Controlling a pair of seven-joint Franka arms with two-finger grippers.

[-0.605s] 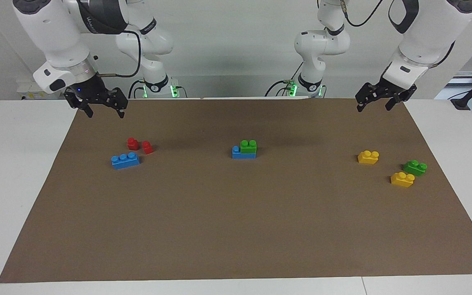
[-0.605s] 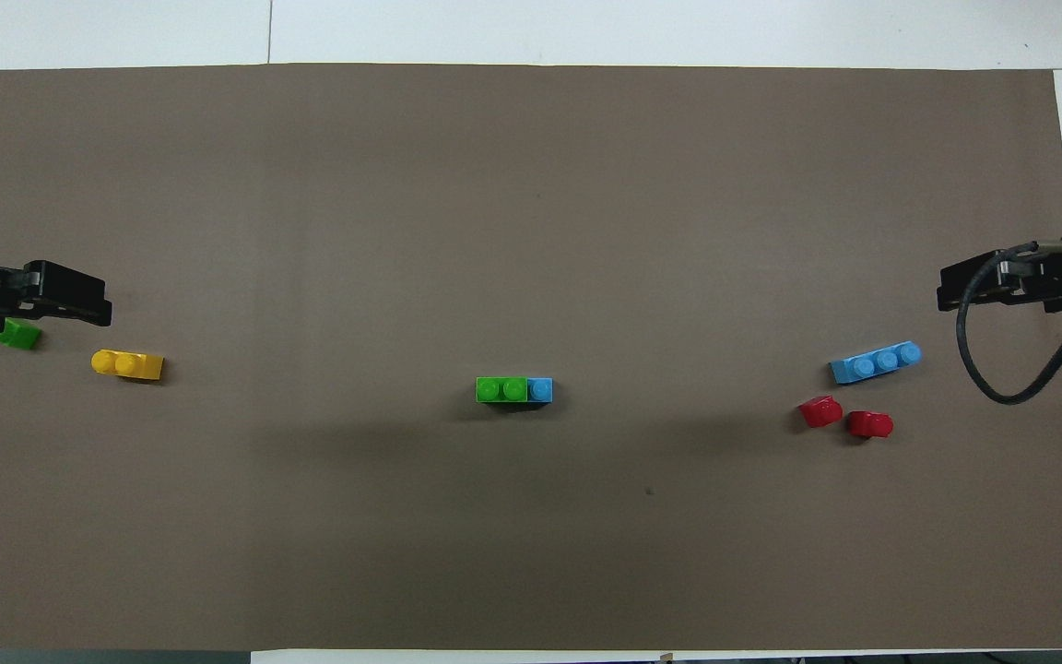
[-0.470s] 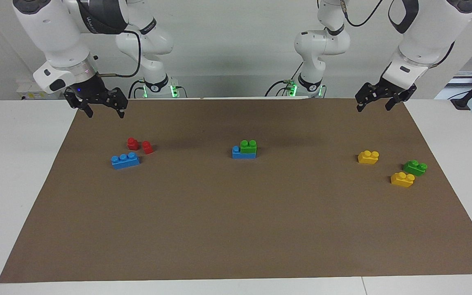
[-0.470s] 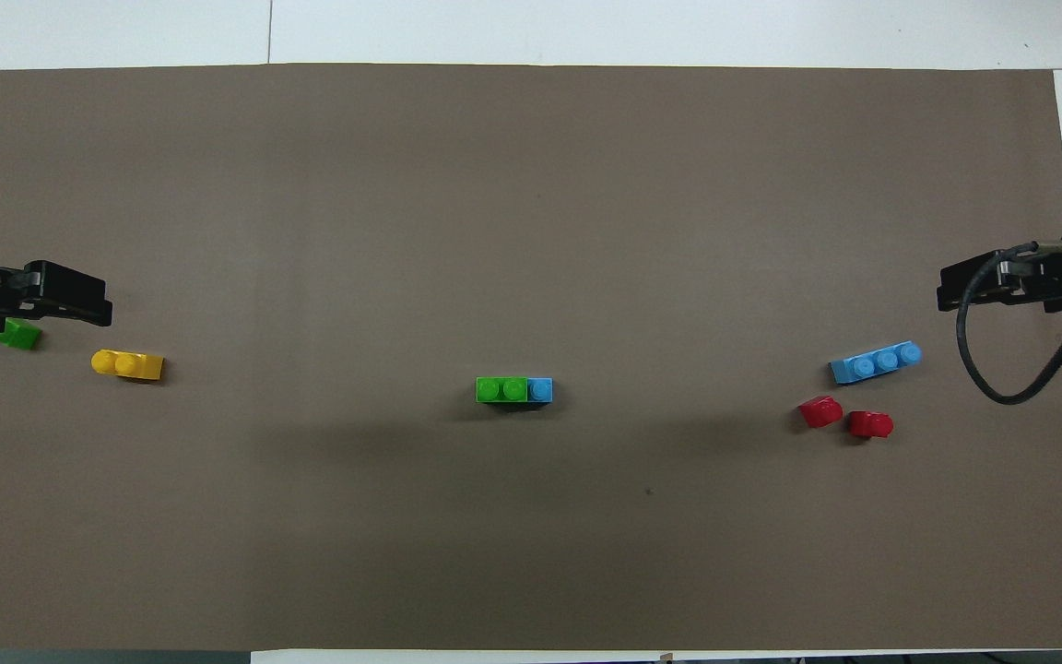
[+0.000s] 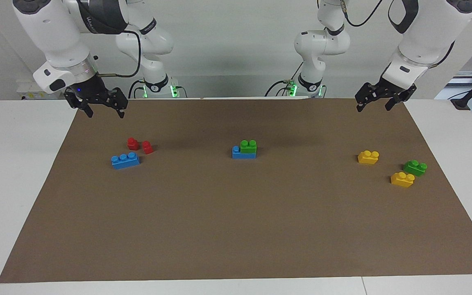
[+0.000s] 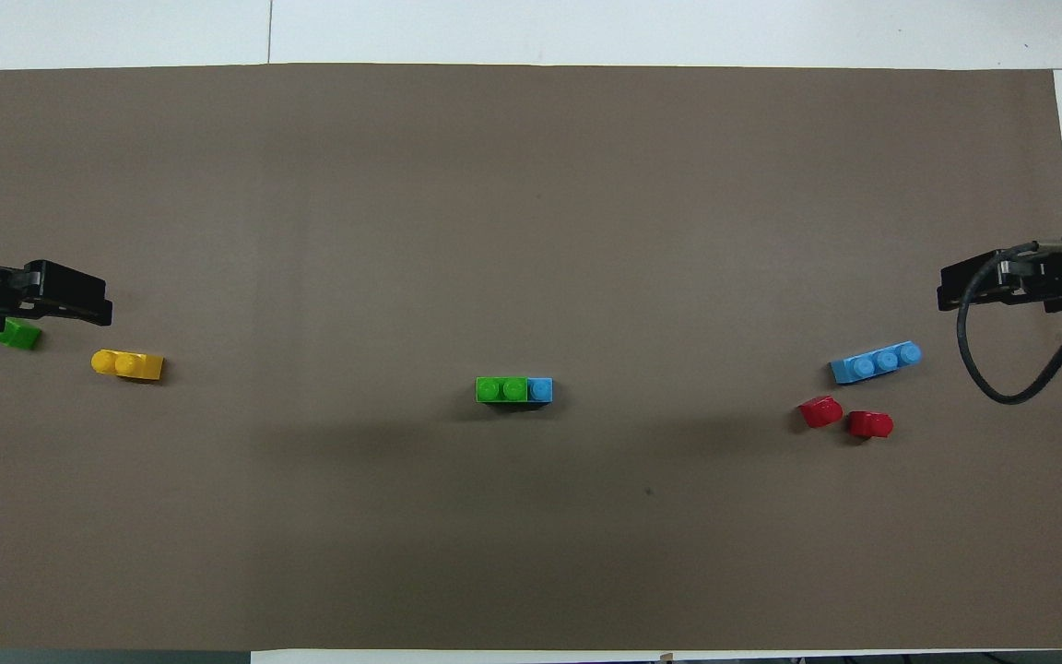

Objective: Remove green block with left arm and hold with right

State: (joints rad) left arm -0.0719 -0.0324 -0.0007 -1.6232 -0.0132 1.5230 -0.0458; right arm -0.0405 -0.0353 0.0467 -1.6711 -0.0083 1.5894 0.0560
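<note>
Nothing has moved in the last half second: the task has not begun. The right gripper (image 5: 101,110) and left gripper (image 5: 374,103) hover with fingers open and empty. Well clear of both pairs of fingers, midway between them, the green block (image 5: 248,146) sits stacked on a blue brick (image 5: 239,153).

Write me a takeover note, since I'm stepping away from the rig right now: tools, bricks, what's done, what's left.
Left tool: open, empty, raised near the middle of the mat's edge at its own end.
Right tool: open, empty, raised near the middle of its own edge.
Green block: mid-mat, stacked on the blue brick.
Done: nothing.
Left: right tool holds the blue brick, left tool pulls the green block off.
</note>
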